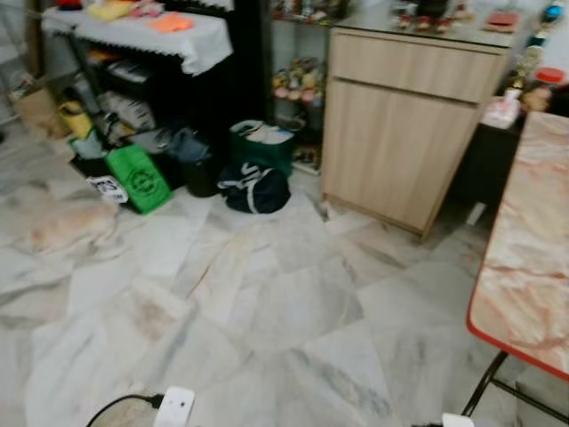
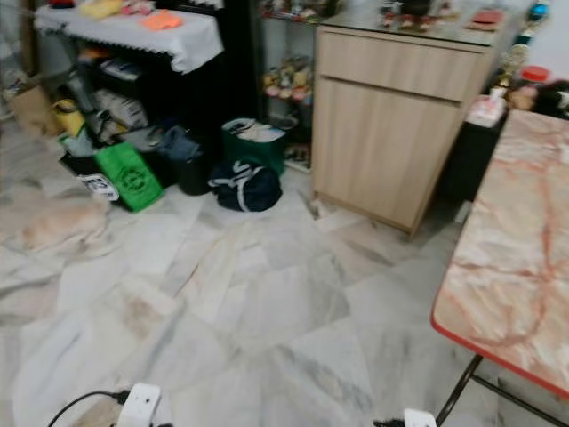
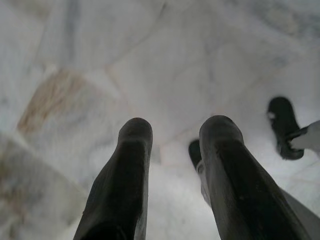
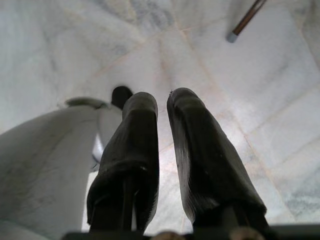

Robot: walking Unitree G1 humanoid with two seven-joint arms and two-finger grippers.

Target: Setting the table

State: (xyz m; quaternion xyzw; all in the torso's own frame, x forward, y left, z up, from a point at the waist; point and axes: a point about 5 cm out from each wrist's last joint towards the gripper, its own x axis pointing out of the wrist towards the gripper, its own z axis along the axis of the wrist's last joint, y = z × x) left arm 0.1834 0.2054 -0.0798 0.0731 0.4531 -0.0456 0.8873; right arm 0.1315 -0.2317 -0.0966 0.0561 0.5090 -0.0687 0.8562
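Note:
A table (image 1: 533, 267) with a pink marbled top and a red edge stands at the right, on thin dark legs. One leg (image 4: 245, 20) shows in the right wrist view. My left gripper (image 3: 175, 131) hangs over the pale marble floor, open, nothing between its fingers. My right gripper (image 4: 162, 100) hangs low beside the table, over the same floor. Its two black fingers are shut with only a thin slit between them, and hold nothing.
A light wooden cabinet (image 1: 400, 133) stands ahead by the table's far end. To its left are a dark duffel bag (image 1: 253, 189), a green bag (image 1: 140, 178) and a cluttered shelf under a white cloth (image 1: 151, 36). Open marble floor (image 1: 267, 302) lies in front.

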